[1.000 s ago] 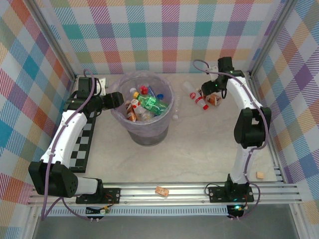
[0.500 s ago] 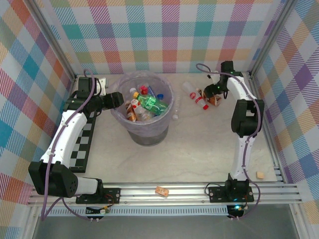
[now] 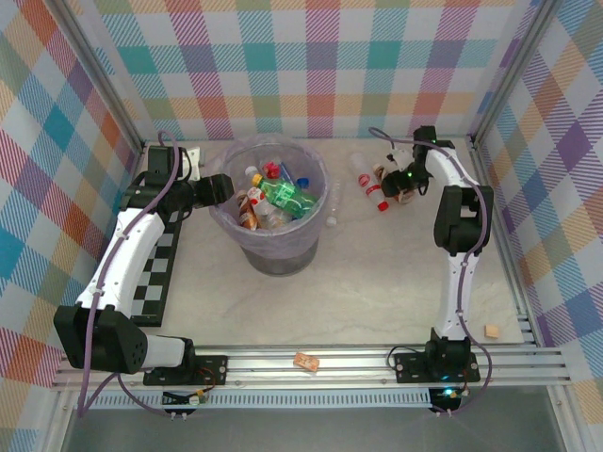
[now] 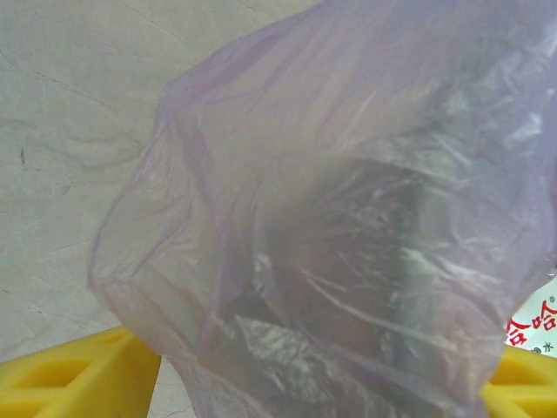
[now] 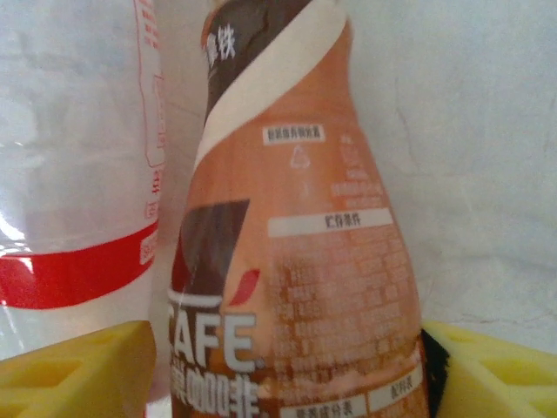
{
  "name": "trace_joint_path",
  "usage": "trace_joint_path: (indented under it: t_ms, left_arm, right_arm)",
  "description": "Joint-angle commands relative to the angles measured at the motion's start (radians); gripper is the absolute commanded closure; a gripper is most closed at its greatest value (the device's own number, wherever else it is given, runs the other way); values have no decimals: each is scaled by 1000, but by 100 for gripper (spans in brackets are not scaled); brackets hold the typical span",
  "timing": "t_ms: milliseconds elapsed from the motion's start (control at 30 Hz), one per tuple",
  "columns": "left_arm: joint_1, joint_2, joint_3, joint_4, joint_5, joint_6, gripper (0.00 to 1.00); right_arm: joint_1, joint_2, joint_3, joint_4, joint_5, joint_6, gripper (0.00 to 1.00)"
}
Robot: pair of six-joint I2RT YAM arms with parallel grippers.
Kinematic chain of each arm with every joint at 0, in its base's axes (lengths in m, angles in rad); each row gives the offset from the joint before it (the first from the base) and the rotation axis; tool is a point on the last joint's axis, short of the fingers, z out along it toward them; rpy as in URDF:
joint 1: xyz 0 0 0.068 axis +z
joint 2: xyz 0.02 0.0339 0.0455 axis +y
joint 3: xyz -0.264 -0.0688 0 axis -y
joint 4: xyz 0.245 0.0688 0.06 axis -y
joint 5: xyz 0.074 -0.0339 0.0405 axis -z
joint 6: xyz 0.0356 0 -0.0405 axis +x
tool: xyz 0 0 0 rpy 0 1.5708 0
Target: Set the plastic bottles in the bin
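Now right gripper (image 5: 283, 370) spread astride brown coffee bottle (image 5: 296, 261); left gripper (image 4: 318, 383) spread, close against bin liner (image 4: 348, 218).

The left arm reaches forward along its side with the left gripper (image 3: 220, 188) turned rightward and its 2 yellow fingers (image 4: 78, 379) spread wide, while the right arm stretches far ahead, the right gripper (image 3: 395, 178) angled left and its fingers (image 5: 74, 370) parted.

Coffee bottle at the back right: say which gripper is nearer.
Right. The right gripper straddles the coffee bottle; the left gripper sits beside the bin.
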Motion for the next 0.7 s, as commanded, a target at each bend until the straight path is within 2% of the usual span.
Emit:
trace_joint_path:
  t_ms: [0, 133, 233, 433, 667]
  left_arm:
    - [15, 11, -10, -43, -19, 20, 29]
    - [15, 9, -11, -42, -19, 20, 29]
    - [15, 9, -9, -42, -19, 20, 29]
    - [15, 4, -9, -42, -19, 20, 29]
    - [14, 1, -10, -38, -13, 18, 30]
  right_arm:
    - [-18, -22, 11, -29, -55, 17, 32]
    - [-23, -76, -19, -22, -35, 24, 36]
    - [-24, -128, -42, -14, -29, 39, 43]
    - [-26, -238, -60, -38, 10, 85, 43]
    - [-12, -481, -135, -53, -64, 211, 43]
